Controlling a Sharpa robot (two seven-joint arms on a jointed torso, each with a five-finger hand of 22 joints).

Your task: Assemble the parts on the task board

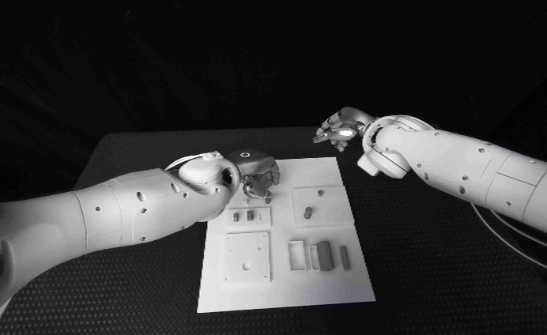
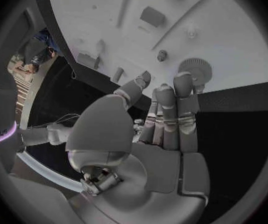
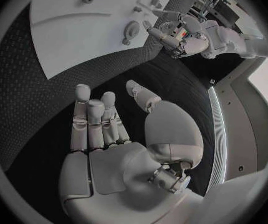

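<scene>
Placement of a small grey toothed gear (image 2: pixel 195 70), lying by the empty left hand (image 1: pixel 253 171), onto the white task board (image 1: pixel 285 287) is judged underway, careful alignment being needed next, while the right hand (image 1: pixel 338 126) is held released beyond it.

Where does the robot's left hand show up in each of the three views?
Head view: left hand at the far left corner of the task board.
Left wrist view: left hand mid-picture, fingertips at the board's edge.
Right wrist view: left hand beyond the right hand.
Shared landmark: the task board.
</scene>
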